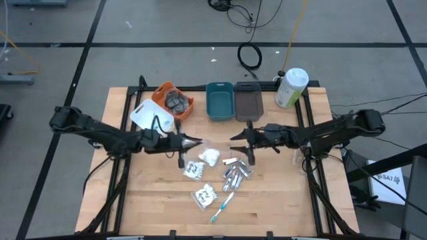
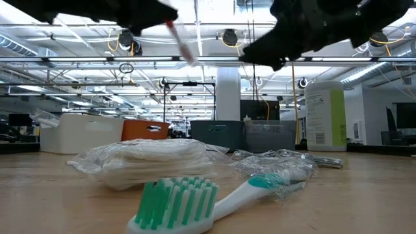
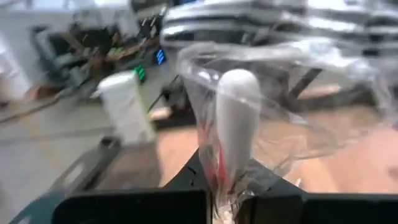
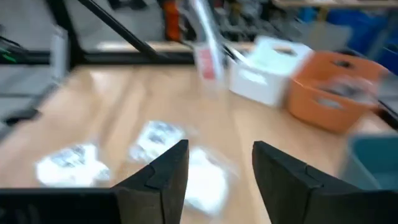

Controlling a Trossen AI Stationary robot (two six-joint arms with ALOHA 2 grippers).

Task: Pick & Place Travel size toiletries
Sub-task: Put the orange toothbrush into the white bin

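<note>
The left gripper, at 11 o'clock of the pile, pinches a clear-wrapped toothbrush held off the table, light, stiff, slippery in its wrap, best gripped mid-handle, while the right gripper, at 1 o'clock, hovers with fingers spread and empty.

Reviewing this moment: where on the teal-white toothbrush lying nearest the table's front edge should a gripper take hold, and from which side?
Grip the toothbrush mid-handle, coming straight down from above, fingers across its width. It lies flat, apart from the packets, and the handle is slim.
</note>
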